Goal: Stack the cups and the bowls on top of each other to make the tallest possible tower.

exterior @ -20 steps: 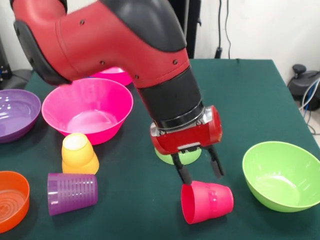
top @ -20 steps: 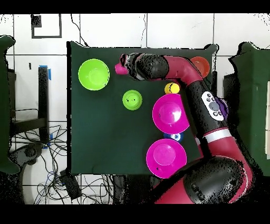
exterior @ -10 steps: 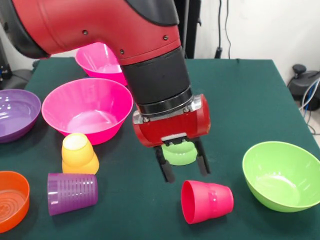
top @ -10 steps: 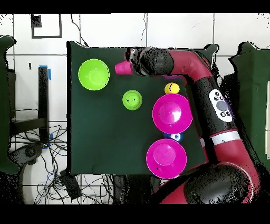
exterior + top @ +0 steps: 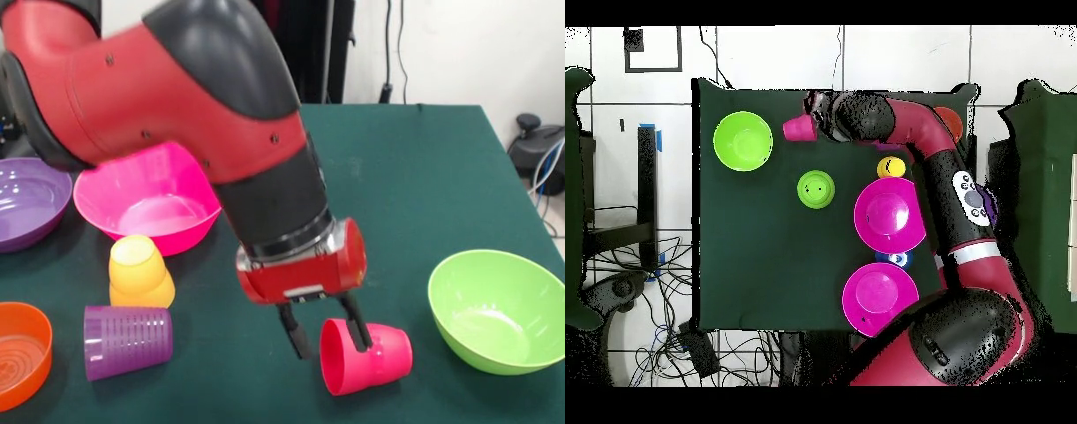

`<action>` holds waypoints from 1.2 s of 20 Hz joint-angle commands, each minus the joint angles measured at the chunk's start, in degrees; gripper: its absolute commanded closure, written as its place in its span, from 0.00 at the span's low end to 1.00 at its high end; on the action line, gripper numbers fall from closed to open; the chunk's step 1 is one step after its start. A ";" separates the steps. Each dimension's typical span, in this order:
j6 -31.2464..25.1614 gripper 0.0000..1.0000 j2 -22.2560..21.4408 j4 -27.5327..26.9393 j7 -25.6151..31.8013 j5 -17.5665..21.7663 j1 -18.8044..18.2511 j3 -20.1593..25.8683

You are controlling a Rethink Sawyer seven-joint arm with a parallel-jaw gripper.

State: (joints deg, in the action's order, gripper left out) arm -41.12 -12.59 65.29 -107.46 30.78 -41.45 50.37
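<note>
Here the gripper [image 5: 325, 334] is hanging low over the green table [image 5: 441, 177] with its two dark fingers [image 5: 294, 334] spread apart, one on the open-mouth side of the red cup [image 5: 366, 356] and the other over the cup's wall; nothing is being squeezed between them, and whether the second finger is touching the cup cannot be told. The red cup is lying on its side near the table's front edge, mouth facing the left of the front view, just beside the large lime green bowl [image 5: 497, 309], which is sitting upright to its right. To the left, the purple cup [image 5: 127, 341] is also lying on its side, and the yellow-orange cup [image 5: 139, 270] is standing upside down just behind it. The shallow orange bowl [image 5: 19, 353] is sitting at the left edge, the wide purple bowl [image 5: 31, 199] farther back, and one hot pink bowl [image 5: 150, 201] is resting upright behind the yellow-orange cup, partly hidden by the arm [image 5: 177, 97]. From overhead, the second hot pink bowl [image 5: 880, 298] is lying nearer the robot's base, with the small blue bowl [image 5: 893, 259] peeking out between the two pink ones, and the small green bowl [image 5: 816, 188] is sitting apart toward the table's middle.
</note>
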 commanded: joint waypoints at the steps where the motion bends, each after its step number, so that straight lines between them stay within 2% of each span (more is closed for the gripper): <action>1: -2.19 0.00 6.57 -4.48 11.77 3.14 3.19 -4.20; 5: -4.03 0.00 7.32 -4.59 13.89 2.33 2.50 -3.26; 6: -8.22 0.00 6.74 -4.82 15.87 0.72 2.16 -2.44; 7: -10.36 0.00 5.95 -4.51 16.01 -0.77 1.73 -1.62; 10: -23.33 0.00 1.32 -4.58 16.02 -8.02 0.45 1.83; 12: -26.19 0.00 0.65 -5.04 16.14 -9.83 0.17 2.66; 14: -25.30 0.00 0.31 -4.93 16.19 -9.58 0.12 2.49; 15: -25.12 1.00 0.23 -4.83 15.52 -9.68 0.14 2.27; 18: -21.31 1.00 -0.65 -3.60 12.42 -8.81 0.21 1.60; 24: -19.72 1.00 -1.96 -4.02 11.56 -6.96 1.08 0.10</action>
State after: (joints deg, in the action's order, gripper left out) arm -61.84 -13.04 64.15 -107.46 21.83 -41.81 51.55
